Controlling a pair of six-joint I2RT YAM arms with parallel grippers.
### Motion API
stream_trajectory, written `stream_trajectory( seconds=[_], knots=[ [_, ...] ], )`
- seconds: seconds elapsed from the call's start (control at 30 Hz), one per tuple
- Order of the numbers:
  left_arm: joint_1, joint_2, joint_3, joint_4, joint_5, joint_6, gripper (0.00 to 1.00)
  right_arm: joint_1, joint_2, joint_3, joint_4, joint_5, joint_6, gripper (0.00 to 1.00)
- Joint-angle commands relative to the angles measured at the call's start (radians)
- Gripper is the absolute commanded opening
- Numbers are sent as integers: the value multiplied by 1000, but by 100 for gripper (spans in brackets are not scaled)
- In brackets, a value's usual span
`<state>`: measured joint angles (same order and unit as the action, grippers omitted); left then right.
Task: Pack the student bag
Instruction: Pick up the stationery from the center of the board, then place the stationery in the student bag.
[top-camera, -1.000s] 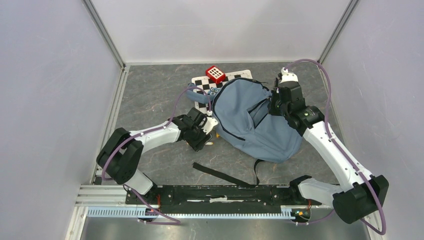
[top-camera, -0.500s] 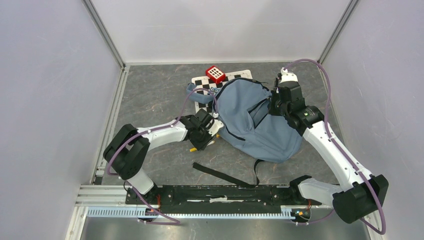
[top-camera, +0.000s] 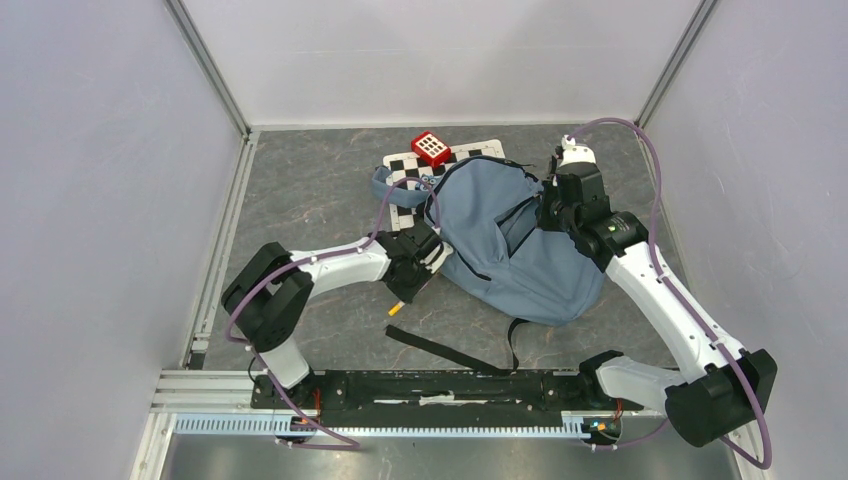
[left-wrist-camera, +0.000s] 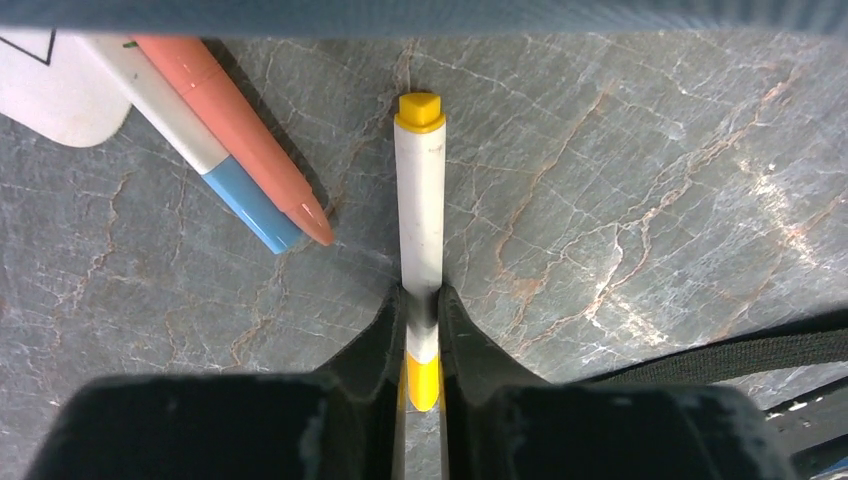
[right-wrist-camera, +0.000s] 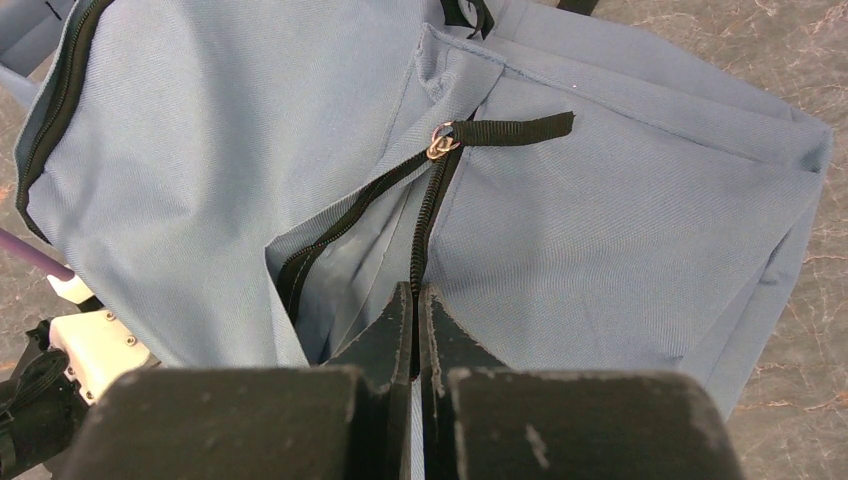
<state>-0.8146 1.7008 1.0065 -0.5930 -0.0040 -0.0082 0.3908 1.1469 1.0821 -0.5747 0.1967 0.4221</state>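
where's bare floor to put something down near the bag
Widest bare patch: the far-left table, between the left wall and the checkered sheet. A smaller one lies near, between the left arm, the black strap and the base rail. Crowded: the pens by the left claw, beside the student bag.

The grey, veined desk (top-camera: 300, 190) is carrying the student bag (top-camera: 510, 240), which is lying slumped from the middle toward the far right, with a black strap (top-camera: 440, 348) trailing flat toward the near edge. A checkerboard sheet (top-camera: 403, 164) is lying near the far edge, its right part running under the bag. Near the middle, by the bag's left side, an orange pen (left-wrist-camera: 240, 145) and a blue-tipped white pen (left-wrist-camera: 195, 145) are lying side by side, touching, with a yellow-capped white marker (left-wrist-camera: 420, 220) just beside them; whether the marker is resting on the surface cannot be told.
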Motion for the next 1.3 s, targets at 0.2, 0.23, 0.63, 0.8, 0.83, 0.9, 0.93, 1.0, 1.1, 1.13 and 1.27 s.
stream_trajectory(
  seconds=[0.2, 0.23, 0.63, 0.8, 0.83, 0.9, 0.93, 1.0, 1.1, 1.13, 1.27],
  knots=[
    [-11, -123, -12, 2, -1, -145, 8, 3, -20, 34, 78, 11, -1, 0],
    [-15, -161, -3, -12, -1, -139, 8, 3, -21, 34, 79, 9, -1, 0],
    [-27, -321, 284, -142, 322, -236, 3, 3, -15, 46, 89, -2, -16, 0],
    [-27, -100, 555, -217, 433, -317, 3, 3, -28, 37, 97, -14, -18, 0],
    [-28, -65, 597, -212, 458, -328, 3, 3, -31, 36, 97, -13, -18, 0],
    [-27, -4, 669, -206, 491, -343, 3, 3, -35, 37, 97, -13, -19, 0],
    [-28, 25, 702, -209, 504, -344, 3, 3, -37, 37, 97, -14, -19, 0],
    [-28, 91, 774, -227, 510, -350, 3, 3, -40, 38, 98, -13, -17, 0],
    [-27, 191, 884, -274, 515, -353, 3, 3, -48, 33, 98, -14, -10, 0],
    [-28, 226, 920, -287, 515, -354, 3, 3, -51, 29, 99, -16, -8, 0],
    [-28, 332, 1018, -300, 521, -393, 3, 3, -61, 11, 100, -27, -7, 0]
  ],
)
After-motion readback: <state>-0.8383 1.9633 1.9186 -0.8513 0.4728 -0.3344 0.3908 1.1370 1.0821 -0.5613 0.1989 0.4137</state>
